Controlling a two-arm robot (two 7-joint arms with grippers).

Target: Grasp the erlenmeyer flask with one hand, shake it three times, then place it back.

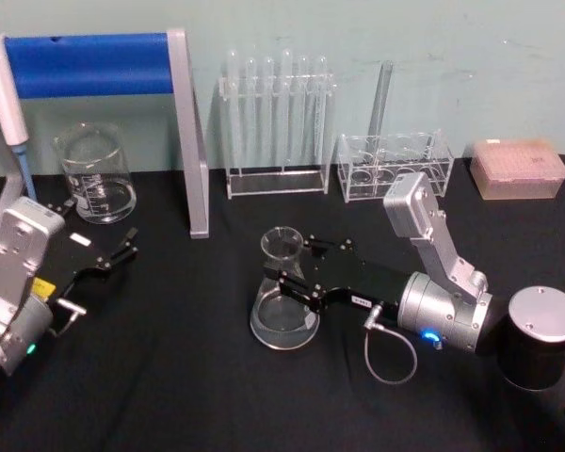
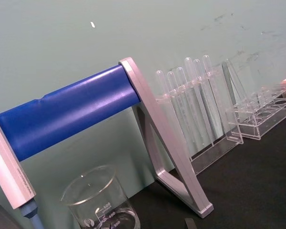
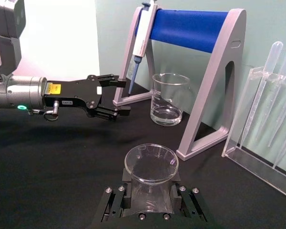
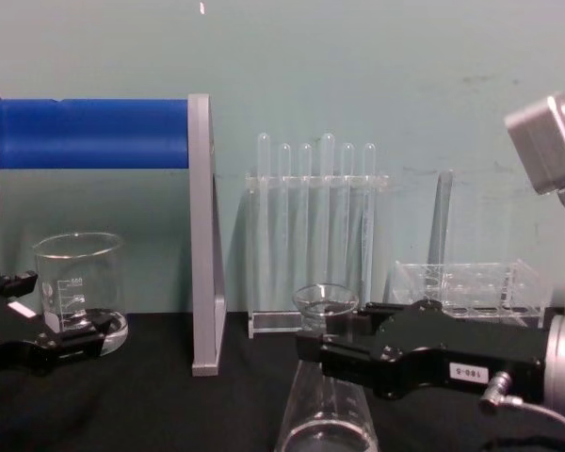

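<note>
The erlenmeyer flask (image 1: 284, 301) is clear glass and stands upright on the black table, near the middle. My right gripper (image 1: 287, 269) reaches in from the right at neck height. It is shut on the flask's neck, one finger on each side just under the flared rim (image 3: 151, 163). From the chest, the flask (image 4: 326, 414) widens below the black right gripper (image 4: 322, 337) with its small white label. My left gripper (image 1: 122, 250) is parked at the left, open and holding nothing; it also appears in the right wrist view (image 3: 120, 96) and chest view (image 4: 47, 315).
A glass beaker (image 1: 96, 174) stands at the back left beside a grey stand (image 1: 190, 141) with a blue bar and a hanging pipette. Behind the flask are a rack of test tubes (image 1: 278, 122), a second clear rack (image 1: 394, 165) and a pink box (image 1: 518, 168).
</note>
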